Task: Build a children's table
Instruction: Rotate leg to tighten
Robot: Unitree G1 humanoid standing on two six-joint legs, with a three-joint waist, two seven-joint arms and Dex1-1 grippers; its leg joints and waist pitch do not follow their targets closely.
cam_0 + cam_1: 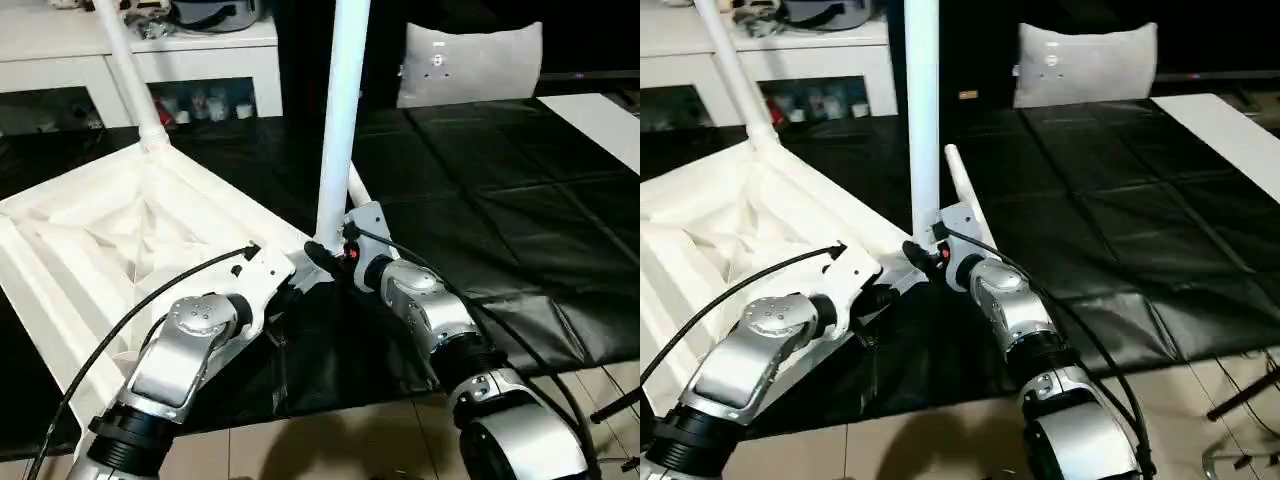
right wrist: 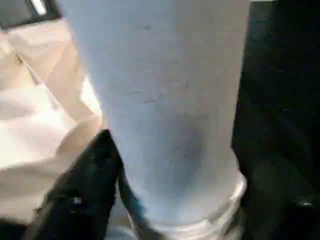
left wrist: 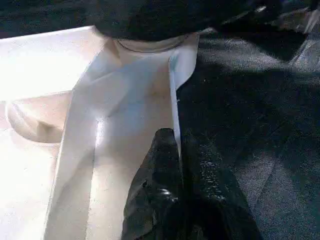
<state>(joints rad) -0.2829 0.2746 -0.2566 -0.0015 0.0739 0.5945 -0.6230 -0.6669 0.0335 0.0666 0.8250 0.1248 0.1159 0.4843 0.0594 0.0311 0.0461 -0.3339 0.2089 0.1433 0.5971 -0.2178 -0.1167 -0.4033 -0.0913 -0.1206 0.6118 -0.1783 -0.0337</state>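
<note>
Two tools work one corner: the right tool point(image 1: 330, 255) is clamped round the foot of a long tapered white plastic tube leg point(image 1: 340, 110), its black fingers point(image 2: 80, 190) against the tube, while the left tool point(image 1: 285, 285) is pinched shut on the thin rim of the white ribbed plastic tabletop point(image 1: 110, 240), lying underside-up on a table covered with a black sheet. The leg's long axis stands nearly upright over the rounded corner socket point(image 3: 150, 45), so the coming push probably runs straight down that axis, the right arm nearer. Another white leg point(image 1: 128, 70) stands in the far corner.
</note>
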